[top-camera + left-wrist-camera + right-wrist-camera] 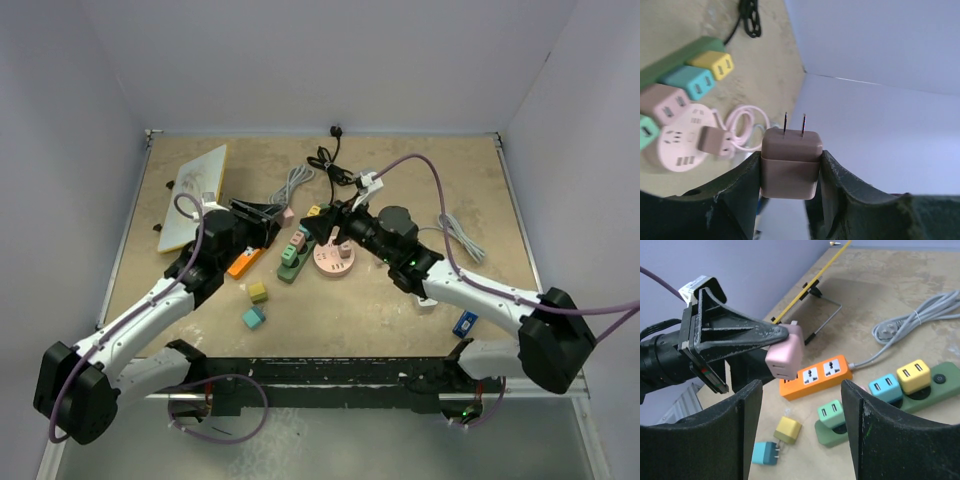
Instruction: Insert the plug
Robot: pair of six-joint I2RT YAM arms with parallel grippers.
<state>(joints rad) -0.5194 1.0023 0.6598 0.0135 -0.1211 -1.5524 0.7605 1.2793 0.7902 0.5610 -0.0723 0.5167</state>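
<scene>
1. The pink plug (791, 162) is up off the table (430, 300), both prongs pointing away from the wrist into free air.
2. The left gripper (275, 213) is clenched on the plug's body, one finger on each side.
3. The orange power strip (815, 376) lies near it on the tabletop. The green power strip (296, 255), carrying coloured adapters, is just beside that, and the round pink socket hub (675, 150) touches or nearly touches the green strip.
4. The right gripper (335, 224) hangs over the hub facing the plug. Its jaws are spread wide and hold nothing.
5. The back wall is well apart.
</scene>
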